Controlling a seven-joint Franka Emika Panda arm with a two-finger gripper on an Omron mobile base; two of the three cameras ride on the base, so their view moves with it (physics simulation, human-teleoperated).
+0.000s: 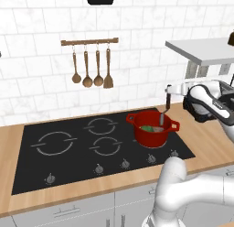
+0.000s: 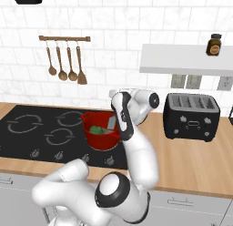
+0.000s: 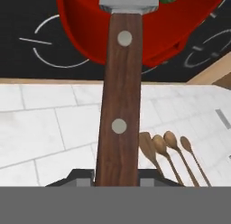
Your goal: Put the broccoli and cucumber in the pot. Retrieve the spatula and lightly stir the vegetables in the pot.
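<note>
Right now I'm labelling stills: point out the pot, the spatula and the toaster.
pot (image 1: 151, 138), left base view, red front wall.
spatula (image 3: 118, 110), hand view, brown handle between the rivets.
toaster (image 2: 191, 120), right base view, black front face.

No readable writing anywhere in the kitchen.

The jar (image 2: 214, 44) on the shelf (image 2: 182, 61) above the toaster (image 2: 191, 116) has a pale label, too small and blurred to read. The toaster's front has small round controls, and no brand or number can be made out on them. The knobs (image 1: 125, 164) along the front edge of the cooktop (image 1: 68, 162) carry faint marks that do not resolve into figures, and the white rings on its glass are burner outlines, not signs.
</note>
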